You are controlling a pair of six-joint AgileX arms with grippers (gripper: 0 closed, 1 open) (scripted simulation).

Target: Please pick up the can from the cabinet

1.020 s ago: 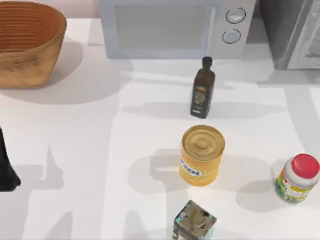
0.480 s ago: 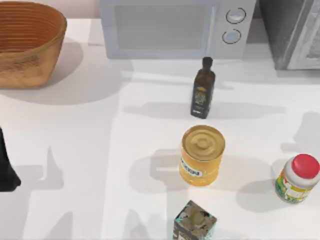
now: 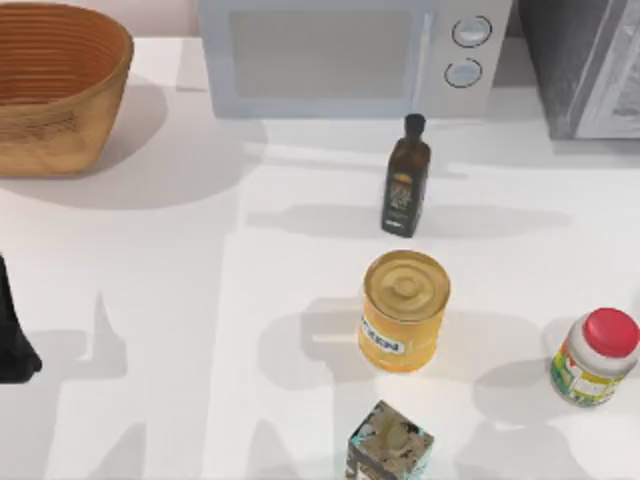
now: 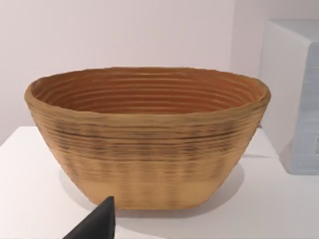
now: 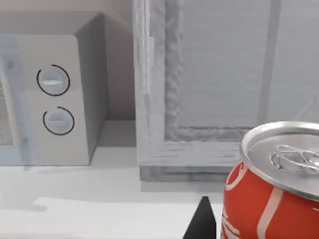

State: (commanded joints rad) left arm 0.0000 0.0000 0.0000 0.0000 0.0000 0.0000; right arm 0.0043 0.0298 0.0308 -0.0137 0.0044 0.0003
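Note:
The can (image 3: 404,310) is a red drink can with a silver top. A squat yellow-orange tin with a gold ridged lid and a white label band stands upright near the middle of the cabinet (image 3: 150,300), on its broad white top, and nothing touches it. My left arm (image 3: 12,340) is a dark shape parked at the left edge, far from the can. A black tip of my left gripper (image 4: 97,224) shows in the left wrist view, in front of the basket. A black tip of my right gripper (image 5: 202,219) shows in the right wrist view, beside the can.
A dark bottle (image 3: 405,188) stands behind the yellow-orange tin and a small patterned box (image 3: 389,443) in front of it. A red-capped jar (image 3: 595,356) is at the right. A wicker basket (image 3: 55,85) sits back left, a microwave (image 3: 350,55) at the back. The red drink can (image 5: 271,189) is close to my right wrist.
A shadow on the right side of the cabinet top has slid toward the near edge. The yellow-orange tin, the other items and my left arm have not moved.

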